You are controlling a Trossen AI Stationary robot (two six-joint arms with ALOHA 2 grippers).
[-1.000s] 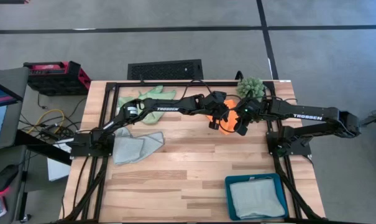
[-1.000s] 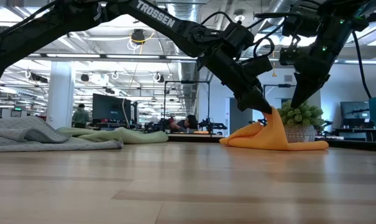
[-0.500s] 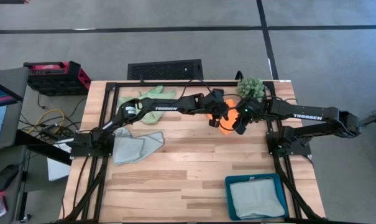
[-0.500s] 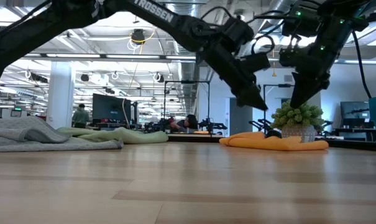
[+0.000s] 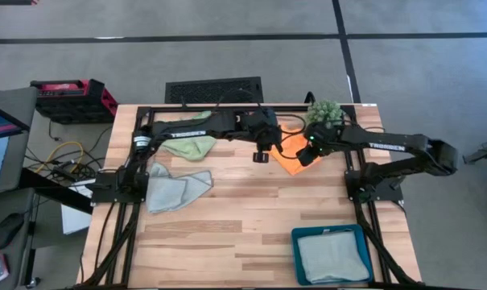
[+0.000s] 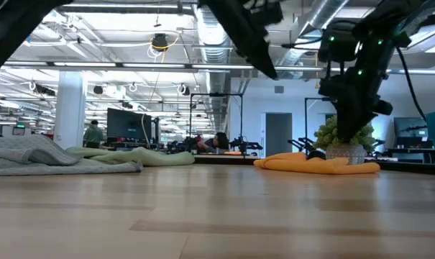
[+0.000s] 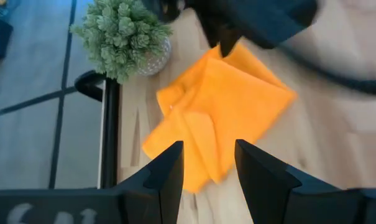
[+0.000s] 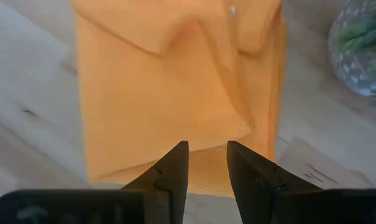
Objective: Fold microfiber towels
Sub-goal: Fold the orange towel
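From above, one pale mint cloth (image 5: 332, 256) lies flat in the rigid teal rectangular tray (image 5: 297, 259) at the near right corner of the wooden slatted table (image 5: 227, 234), which looks like the one finished piece; the soft orange microfiber towel (image 5: 290, 159) sits partly folded near the far edge, between the left gripper (image 5: 262, 153) and the right gripper (image 5: 307, 155), while a light green cloth (image 5: 188, 147) and a pale blue-grey cloth (image 5: 172, 187) lie rumpled and apparently untouched on the left side. At table height the orange towel (image 6: 319, 164) is a low, layered mound resting on the boards in front of the spiky green ball plant (image 6: 344, 135), with the grey and green cloths as slack heaps far left. The left wrist view shows its dark fingers (image 7: 169, 171) spread apart with nothing between them, above a fleecy orange square (image 7: 219, 109) with an uneven doubled flap. In the right wrist view the fingers (image 8: 174, 167) stand partly apart over the towel's (image 8: 156, 93) edge, gripping nothing I can see. By my judgement, three towels remain.
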